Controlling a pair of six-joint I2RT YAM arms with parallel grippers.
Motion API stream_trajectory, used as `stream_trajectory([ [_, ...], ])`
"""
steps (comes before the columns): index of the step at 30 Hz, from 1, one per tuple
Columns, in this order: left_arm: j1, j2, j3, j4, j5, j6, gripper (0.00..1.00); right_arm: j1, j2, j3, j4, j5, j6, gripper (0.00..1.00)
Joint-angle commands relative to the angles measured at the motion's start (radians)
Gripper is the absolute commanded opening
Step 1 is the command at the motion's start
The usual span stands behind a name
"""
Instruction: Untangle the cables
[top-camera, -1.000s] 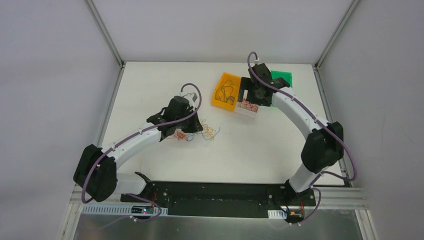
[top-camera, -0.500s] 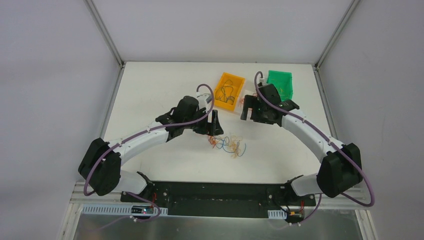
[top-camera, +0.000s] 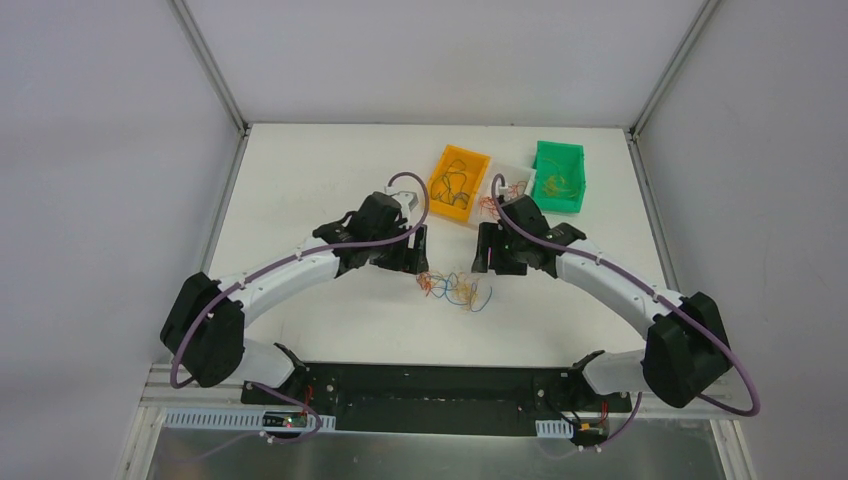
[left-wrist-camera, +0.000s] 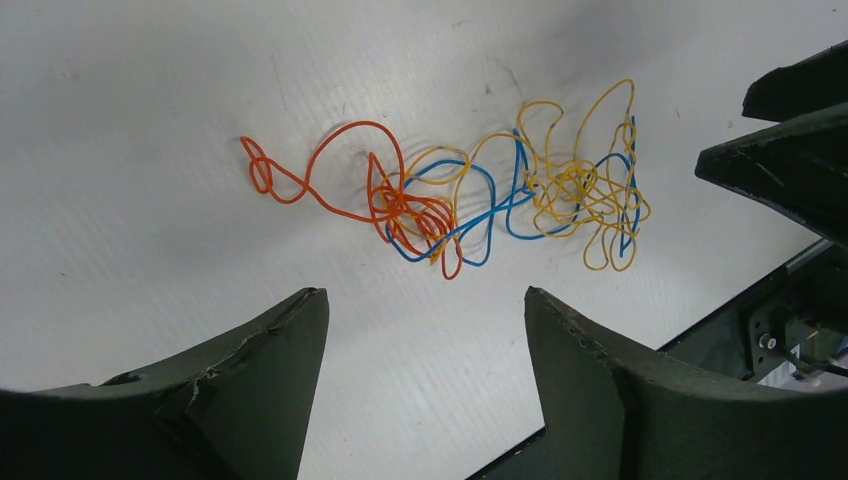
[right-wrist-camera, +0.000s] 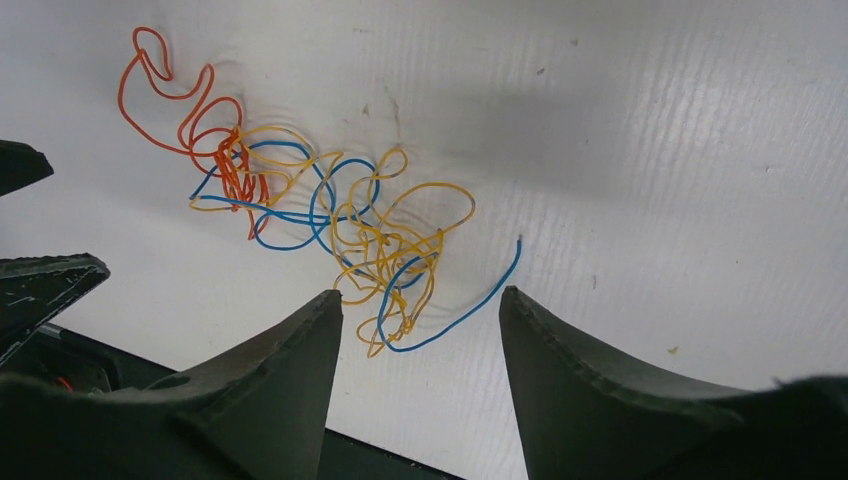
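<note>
A white surface (top-camera: 300, 180) sits boxed in by plain grey walls (top-camera: 430, 50), with aluminium rails (top-camera: 208, 62) running up the far corners.

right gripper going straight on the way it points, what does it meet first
The right gripper would probably meet the yellow and blue end of the cables on the table; depth is unclear.

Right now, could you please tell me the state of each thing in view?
cables: tangled clump, lying loose
left end effector: open, empty
right end effector: open, empty
orange bin: holds dark wires
white bin: holds red wires
green bin: holds yellowish wires
</note>
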Motion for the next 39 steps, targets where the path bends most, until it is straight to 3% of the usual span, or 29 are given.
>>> stream_trajectory([
  [1,-0.004,0.032,0.07,-0.023,-0.029,0.076,0.73,0.004,-0.034,-0.009,0.053,-0.058,0.022,0.61],
  [7,-0.003,0.115,0.128,-0.023,-0.034,0.122,0.71,0.025,0.039,0.022,0.068,-0.1,0.044,0.6],
  [14,-0.004,0.25,0.15,0.008,0.063,0.101,0.7,0.054,0.109,0.023,0.101,-0.106,0.062,0.57],
  [16,-0.003,0.274,0.143,0.038,0.101,0.088,0.69,0.06,0.127,0.022,0.117,-0.101,0.072,0.52],
  [19,-0.004,0.297,0.134,0.066,0.144,0.078,0.65,0.063,0.136,0.018,0.14,-0.091,0.089,0.34],
  [21,-0.004,0.305,0.133,0.07,0.165,0.077,0.56,0.063,0.128,0.02,0.141,-0.081,0.094,0.16],
  [23,-0.004,0.306,0.128,0.07,0.171,0.078,0.38,0.062,0.114,0.026,0.13,-0.061,0.094,0.0],
  [26,-0.002,0.286,0.108,0.069,0.108,0.07,0.0,0.061,0.078,0.041,0.089,0.008,0.09,0.0],
  [33,0.024,0.199,0.048,0.033,-0.103,0.019,0.0,-0.021,-0.081,0.042,-0.013,0.176,0.091,0.0],
  [39,0.145,0.109,-0.003,-0.064,-0.257,-0.02,0.0,-0.216,-0.269,-0.032,-0.018,0.254,0.164,0.0],
])
